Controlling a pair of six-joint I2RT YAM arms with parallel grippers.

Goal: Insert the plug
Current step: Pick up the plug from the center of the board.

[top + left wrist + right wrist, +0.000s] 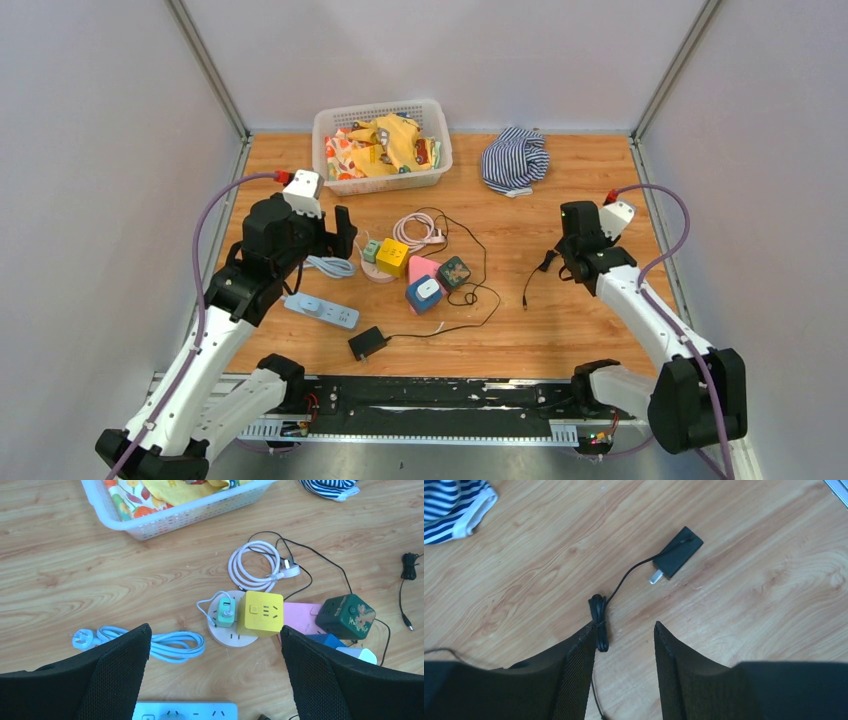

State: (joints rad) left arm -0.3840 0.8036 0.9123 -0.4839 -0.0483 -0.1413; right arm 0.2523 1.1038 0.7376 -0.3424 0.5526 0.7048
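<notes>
Plug (676, 556) first: only your right wrist view shows it, a flat black block lying on the wood table (749, 605) ahead of the right gripper (624, 625); your overhead view does not show it. Its long axis runs diagonally, its silver tip (654, 577) pointing back-left toward the fingers. Its cord (598, 622) bunches just beside one fingertip. Both grippers hang open and empty; the power strip (185, 711) shows between the fingers of your left gripper (215, 629).
</notes>
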